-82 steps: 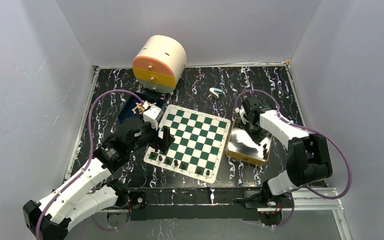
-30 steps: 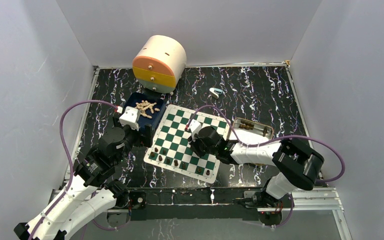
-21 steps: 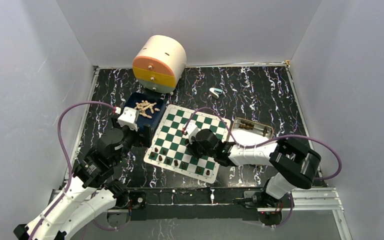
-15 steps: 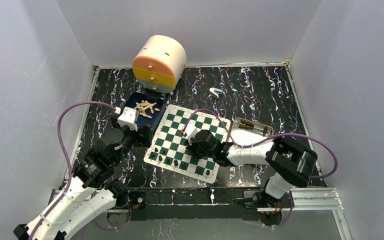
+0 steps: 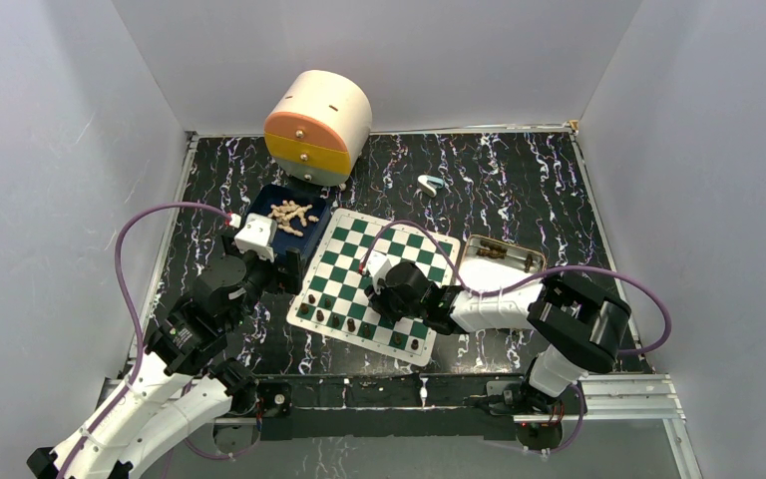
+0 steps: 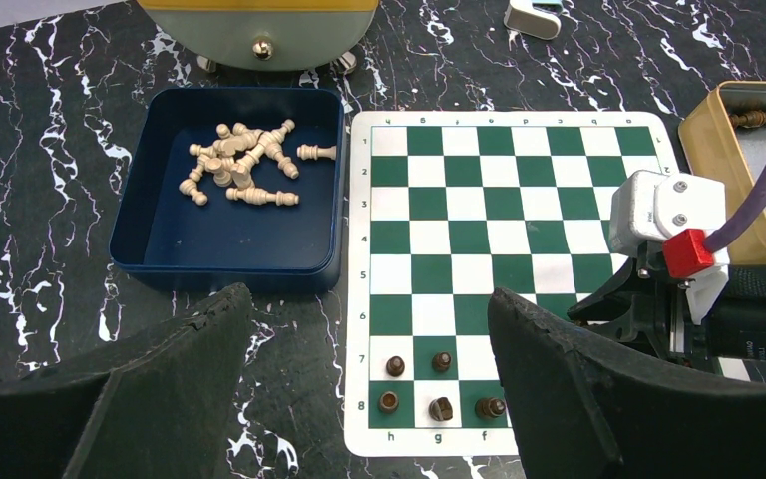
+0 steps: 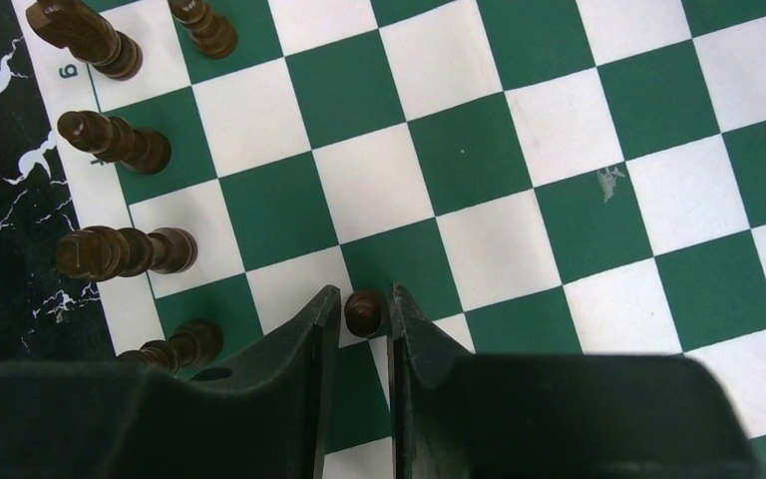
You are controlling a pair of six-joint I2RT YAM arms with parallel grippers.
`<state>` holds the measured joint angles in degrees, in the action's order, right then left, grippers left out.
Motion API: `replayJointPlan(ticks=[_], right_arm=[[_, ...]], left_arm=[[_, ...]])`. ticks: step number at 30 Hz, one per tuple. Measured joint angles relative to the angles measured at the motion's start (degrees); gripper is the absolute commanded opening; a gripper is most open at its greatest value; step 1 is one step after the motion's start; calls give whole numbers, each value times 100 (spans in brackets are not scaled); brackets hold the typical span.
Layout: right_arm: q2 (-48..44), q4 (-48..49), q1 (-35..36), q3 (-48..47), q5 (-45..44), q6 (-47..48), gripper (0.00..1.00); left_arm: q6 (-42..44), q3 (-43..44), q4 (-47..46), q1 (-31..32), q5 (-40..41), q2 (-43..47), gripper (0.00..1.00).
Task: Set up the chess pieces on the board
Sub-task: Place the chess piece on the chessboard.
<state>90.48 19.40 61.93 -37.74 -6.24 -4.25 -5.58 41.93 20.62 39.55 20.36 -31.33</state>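
The green-and-white board (image 5: pixel 399 249) lies mid-table. Several dark chess pieces (image 5: pixel 351 324) stand on its two near rows. My right gripper (image 5: pixel 385 302) is low over those rows. In the right wrist view its jaws (image 7: pixel 362 299) stand open by a sliver around an upright dark pawn (image 7: pixel 364 311). The pawn rests on the board (image 7: pixel 559 150), with a thin gap on its left side. More dark pieces (image 7: pixel 125 251) line the edge row. My left gripper (image 6: pixel 367 297) hovers wide open and empty by the board's left edge. The pale pieces (image 6: pixel 244 170) lie heaped in a blue box (image 6: pixel 224 269).
A gold tin (image 5: pixel 504 257) with dark pieces stands right of the board. A round cream, orange and yellow drawer cabinet (image 5: pixel 317 127) is at the back. A small white-and-blue object (image 5: pixel 429 184) lies behind the board. The right arm's purple cable arcs over the board's far right.
The right arm carried a pawn from the tin to the near rows and eased left. Its jaws have loosened around the pawn. The left arm drew back off the board, then stayed still.
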Motion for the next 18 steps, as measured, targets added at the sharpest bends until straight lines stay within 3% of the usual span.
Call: replayJointPlan(ticks=[11, 18], right_arm=[[-79, -793, 9, -487, -107, -26, 36], [-33, -1816, 9, -1381, -201, -426, 36]], left_arm=[[0, 0, 0, 0, 0, 0, 85], [0, 0, 0, 0, 7, -2, 86]])
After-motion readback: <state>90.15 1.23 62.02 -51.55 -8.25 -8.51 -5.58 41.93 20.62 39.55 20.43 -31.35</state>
